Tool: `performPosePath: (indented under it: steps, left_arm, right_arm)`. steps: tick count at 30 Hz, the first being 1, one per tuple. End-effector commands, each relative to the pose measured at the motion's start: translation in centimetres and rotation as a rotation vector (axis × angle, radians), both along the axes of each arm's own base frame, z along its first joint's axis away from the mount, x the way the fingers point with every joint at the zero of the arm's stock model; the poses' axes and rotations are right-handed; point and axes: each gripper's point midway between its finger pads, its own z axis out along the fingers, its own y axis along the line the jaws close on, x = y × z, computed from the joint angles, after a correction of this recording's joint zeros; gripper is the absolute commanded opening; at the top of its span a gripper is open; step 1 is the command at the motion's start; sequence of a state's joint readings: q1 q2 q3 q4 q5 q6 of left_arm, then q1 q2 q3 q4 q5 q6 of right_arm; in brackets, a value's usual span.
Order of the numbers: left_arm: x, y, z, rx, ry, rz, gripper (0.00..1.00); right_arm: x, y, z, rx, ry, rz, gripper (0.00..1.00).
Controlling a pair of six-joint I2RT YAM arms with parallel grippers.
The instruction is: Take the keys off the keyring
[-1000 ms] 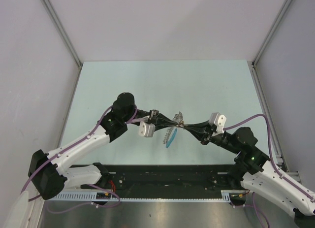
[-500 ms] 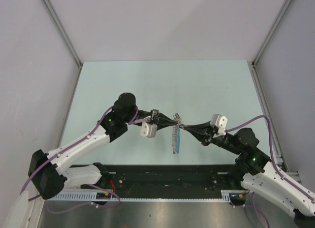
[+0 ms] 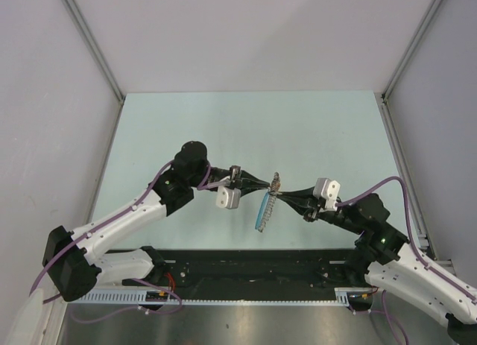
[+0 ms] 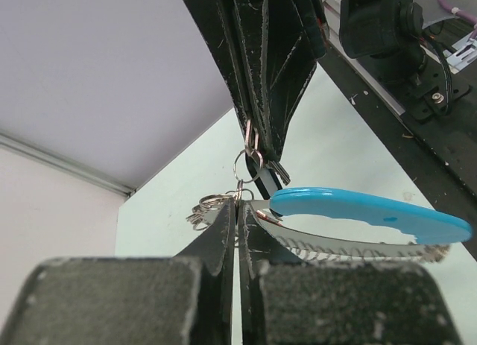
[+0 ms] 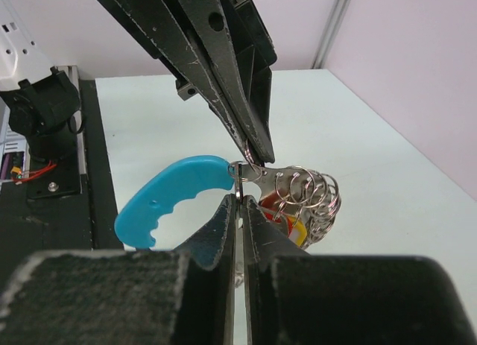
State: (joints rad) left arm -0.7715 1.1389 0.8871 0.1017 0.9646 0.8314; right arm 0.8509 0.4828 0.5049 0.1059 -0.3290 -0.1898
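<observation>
Both grippers meet tip to tip above the middle of the table. My left gripper (image 3: 269, 185) (image 4: 238, 209) is shut on a thin wire ring beside the keys (image 3: 276, 181) (image 4: 203, 208), a small bunch of silvery metal pieces and rings (image 5: 309, 190). My right gripper (image 3: 282, 191) (image 5: 238, 200) is shut on the thin wire keyring (image 4: 246, 165) (image 5: 241, 171), which runs between its jaws. The bright blue curved strap (image 3: 262, 214) (image 4: 369, 211) (image 5: 170, 197) hangs from that ring, clear of the table. A serrated metal edge (image 4: 350, 246) runs along the strap. A red and yellow tag (image 5: 289, 224) sits behind the rings.
The pale green table (image 3: 223, 129) is walled by grey panels on three sides. A black base strip (image 3: 253, 267) with the arm mounts and cables runs along the near edge. The right arm's base (image 4: 380, 24) shows in the left wrist view.
The hanging blue strap has swung, first from the left to straight down, then back a little to the left. Both grippers stay shut and have shifted only slightly.
</observation>
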Motion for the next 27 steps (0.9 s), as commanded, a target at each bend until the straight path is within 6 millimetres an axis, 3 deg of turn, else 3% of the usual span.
performPosePath:
  steps: [1, 5, 6, 8, 13, 19, 27]
  left_arm:
    - [1.1, -0.1, 1.7, -0.037, -0.088, 0.045, 0.0]
    - [1.3, -0.2, 1.4, -0.037, -0.096, 0.075, 0.0]
    - [1.2, -0.3, 1.2, -0.035, -0.098, 0.076, 0.0]
    - [1.6, -0.2, 0.9, -0.03, -0.101, 0.105, 0.0]
    - [2.0, 0.1, 0.1, -0.021, -0.112, 0.151, 0.0]
    - [3.0, 0.4, -0.1, -0.019, -0.134, 0.225, 0.0]
    - [3.6, 0.8, -0.9, -0.005, -0.134, 0.274, 0.0]
  right_arm:
    - [0.1, 0.0, 2.3, 0.007, -0.096, -0.011, 0.0]
    - [0.8, -0.2, 2.3, -0.055, -0.076, -0.047, 0.0]
    - [0.8, -0.2, 3.2, -0.045, -0.075, -0.048, 0.0]
    - [0.8, 0.0, 2.1, -0.093, -0.009, -0.041, 0.0]
    - [-0.4, 0.5, 3.5, -0.057, 0.138, 0.009, 0.0]
    - [-1.3, 1.4, 3.0, -0.081, 0.339, 0.064, 0.0]
    - [-2.2, 1.4, 3.7, -0.029, 0.445, 0.101, 0.0]
